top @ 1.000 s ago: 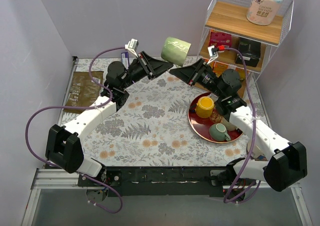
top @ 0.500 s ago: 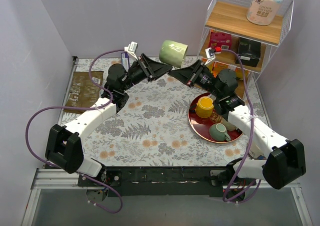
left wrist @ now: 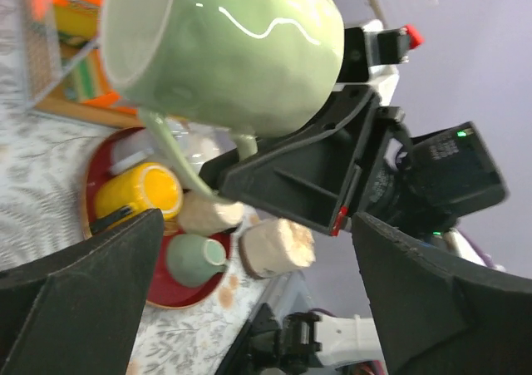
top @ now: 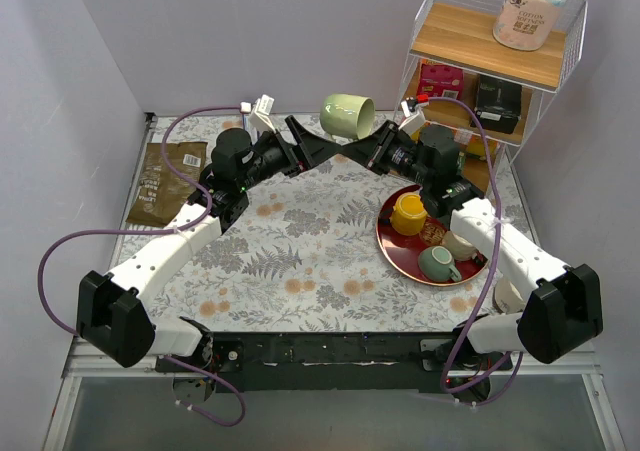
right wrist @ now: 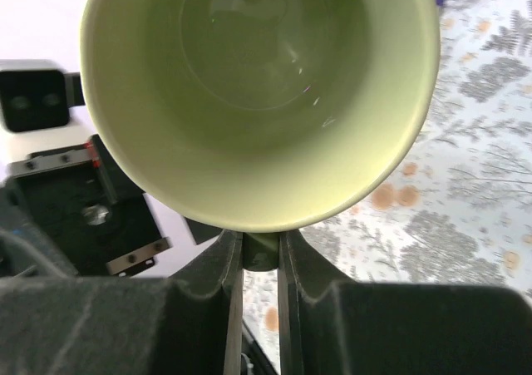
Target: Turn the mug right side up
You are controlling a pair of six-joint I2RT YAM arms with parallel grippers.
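One pale-green glazed ceramic mug [top: 347,116] up in the air, pinched by its handle.

Right gripper [right wrist: 260,254] is clenched on the mug's loop handle, jaws tight either side of it. The mug lies on its side above the far end of the floral-print table [top: 300,241], mouth facing the right wrist cam, side wall toward the left one. Left gripper [top: 315,143] is spread wide, grasping nothing, near the mug's body & a bit below it; no contact as far as I can tell. Judgement: rigid, fairly heavy for a handle-only pinch, glaze slick, breakable if dropped, so it could swivel abt the handle. Best 2nd hold prob. across the body or over the rim wall, not the rounded base. Not upright yet; needs approx a quarter turn, mouth up.
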